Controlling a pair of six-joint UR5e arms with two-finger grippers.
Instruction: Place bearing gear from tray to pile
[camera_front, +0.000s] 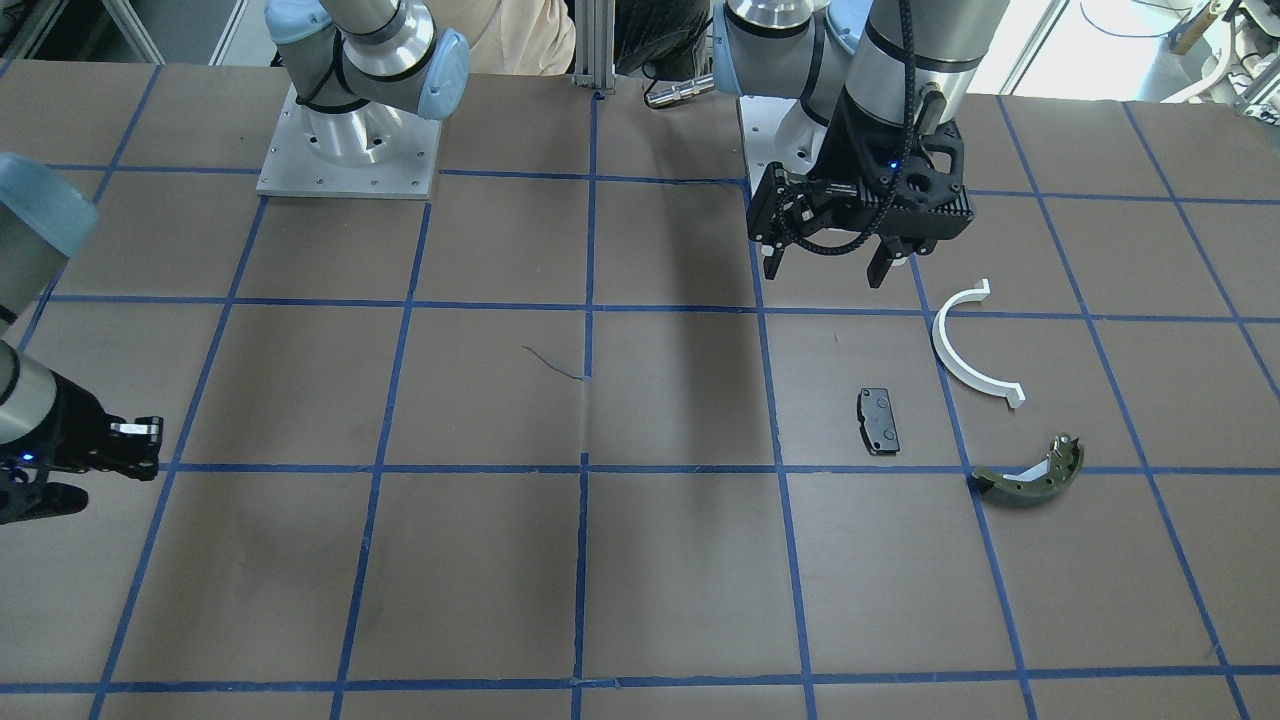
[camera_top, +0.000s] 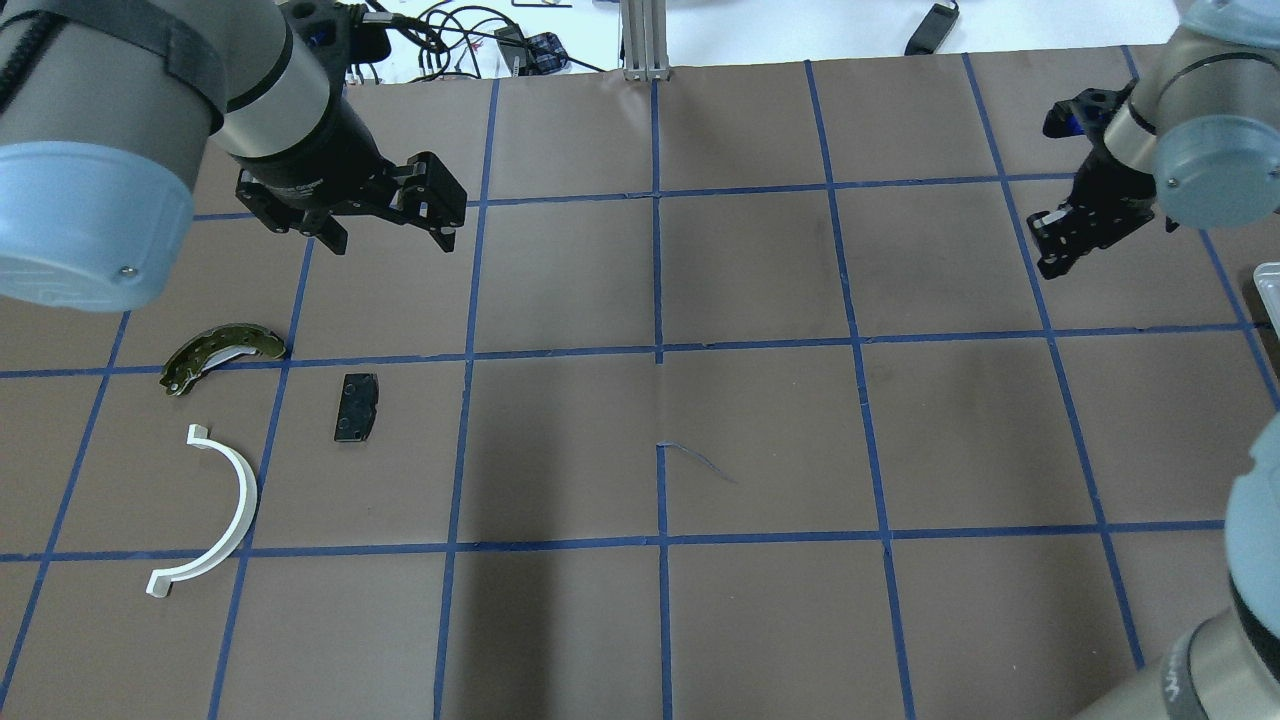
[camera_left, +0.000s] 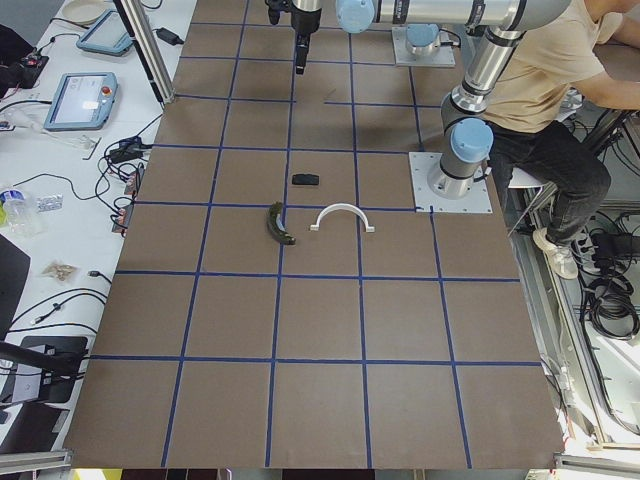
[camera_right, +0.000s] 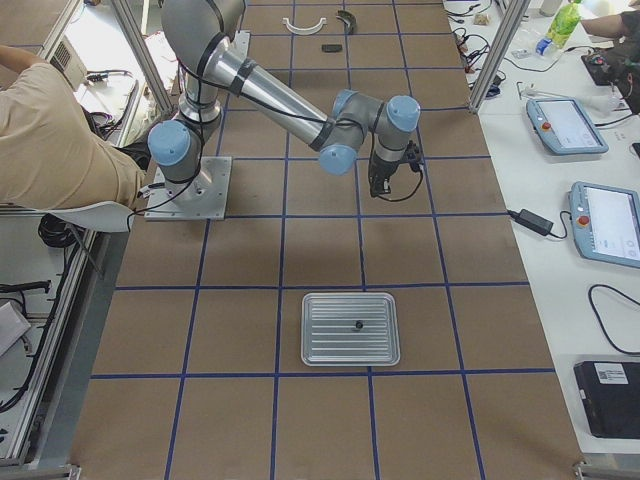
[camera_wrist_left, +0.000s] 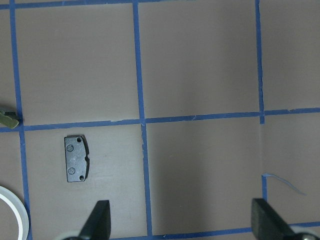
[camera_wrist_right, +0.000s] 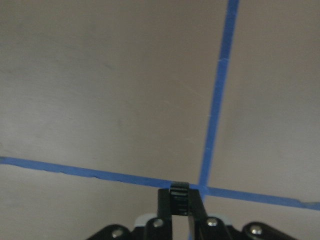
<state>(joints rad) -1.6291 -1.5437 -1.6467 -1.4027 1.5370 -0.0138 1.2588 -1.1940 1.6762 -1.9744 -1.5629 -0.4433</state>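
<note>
My right gripper (camera_wrist_right: 179, 202) is shut on a small black toothed bearing gear (camera_wrist_right: 179, 192) and holds it above the brown table; it also shows in the overhead view (camera_top: 1050, 262). The pile lies on the far side: a black rectangular pad (camera_top: 356, 407), a white half-ring (camera_top: 236, 500) and an olive brake shoe (camera_top: 222, 347). My left gripper (camera_top: 390, 240) is open and empty above the table, just beyond the pad (camera_wrist_left: 76, 158). The silver tray (camera_right: 320, 340) lies near the table's right end.
A small dark part (camera_right: 358, 324) sits on the tray. The tray's corner (camera_top: 1268, 280) shows at the overhead view's right edge. Both arm bases (camera_front: 348, 150) stand at the robot's side of the table. A person sits behind the robot.
</note>
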